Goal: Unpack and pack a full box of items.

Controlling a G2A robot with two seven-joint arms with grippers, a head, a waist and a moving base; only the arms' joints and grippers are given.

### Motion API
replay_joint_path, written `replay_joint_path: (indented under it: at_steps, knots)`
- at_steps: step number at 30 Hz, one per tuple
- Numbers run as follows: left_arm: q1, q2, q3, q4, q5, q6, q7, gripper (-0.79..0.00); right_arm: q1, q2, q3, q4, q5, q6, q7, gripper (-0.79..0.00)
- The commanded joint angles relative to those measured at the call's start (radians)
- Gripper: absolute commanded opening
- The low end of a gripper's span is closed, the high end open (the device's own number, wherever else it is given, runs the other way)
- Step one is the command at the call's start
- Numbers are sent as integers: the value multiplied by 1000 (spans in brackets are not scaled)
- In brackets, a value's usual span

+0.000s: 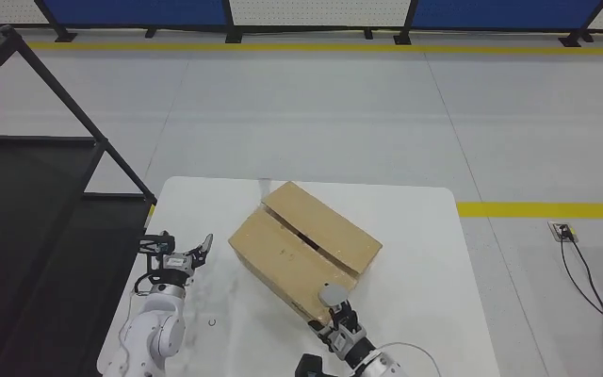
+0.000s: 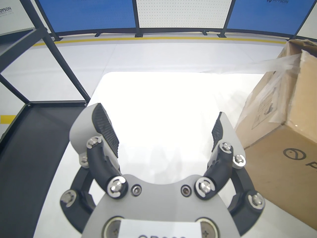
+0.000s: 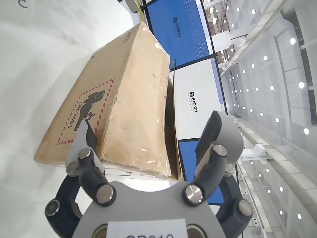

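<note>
Light: bright, even, from rows of round ceiling lamps [image 3: 293, 41].
Glare: white table top [image 2: 163, 92] washed out.
Sheen: taped brown cardboard box [image 3: 138, 105] glints.
Edges: blue wall panels [image 2: 81, 3] bow.

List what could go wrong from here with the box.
1. The open right gripper is at the near end of the box, the open left gripper apart over bare table: a push may slide the unbraced box toward the table's far edge.
2. Loose clear tape by the flaps may make a finger slip.
</note>
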Motion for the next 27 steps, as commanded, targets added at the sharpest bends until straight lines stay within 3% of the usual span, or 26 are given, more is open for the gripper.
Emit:
replay_joint_path:
  at_steps: [1,12,16,18,22,27]
  knots:
    - [-18,-2,9,19,7,3,-4,0,-2,1,17,1,20,5,-3,0]
    - [-74,-4,54,82,90,-37,-2,0,-31,5,106,3,140,43,-9,0]
    - [-80,-4,68,94,116,-75,13,0,-55,7,147,-12,263,31,-72,0]
    - [-79,-3,75,96,133,-94,24,0,-67,11,172,-24,410,-28,-186,0]
    - [-69,0,86,96,164,-139,67,0,-58,32,279,14,694,-300,-493,0]
    - [-58,4,93,99,201,-175,112,0,-56,34,286,17,703,-317,-509,0]
